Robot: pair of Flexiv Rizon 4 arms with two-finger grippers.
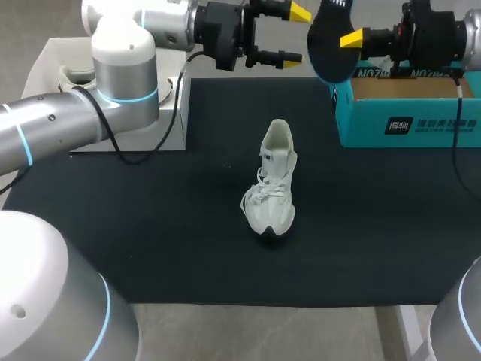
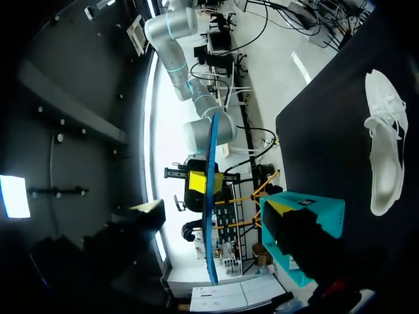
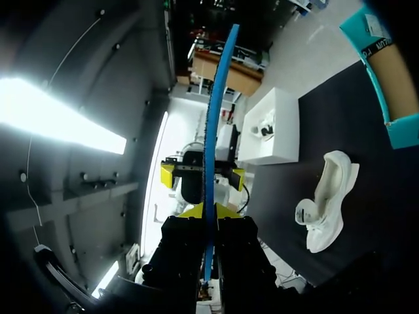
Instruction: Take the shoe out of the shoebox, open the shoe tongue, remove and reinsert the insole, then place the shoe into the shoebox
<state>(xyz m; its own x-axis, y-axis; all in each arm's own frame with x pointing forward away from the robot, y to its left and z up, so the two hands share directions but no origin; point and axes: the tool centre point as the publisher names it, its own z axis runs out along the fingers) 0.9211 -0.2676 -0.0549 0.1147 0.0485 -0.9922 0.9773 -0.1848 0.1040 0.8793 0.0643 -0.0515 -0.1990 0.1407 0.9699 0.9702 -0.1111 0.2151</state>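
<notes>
Insole is out of the shoe, so this looks like the remove/reinsert step. The right gripper (image 1: 347, 37) is clamped on the dark insole (image 1: 327, 47), holding it up in the air near the teal shoebox (image 1: 409, 124), edge-on in both wrist views. The left gripper (image 1: 294, 34) hovers just beside the insole with fingers spread wide, holding nothing; in its wrist view the insole sits ahead, between the open fingers. The white shoe (image 1: 274, 188) stands sole-down mid black mat (image 1: 150, 226), well apart from both grippers, toe toward the robot. The box looks empty. Next is likely the left gripper moving away, then lining the insole up with the shoe opening and sliding it in toe first.
</notes>
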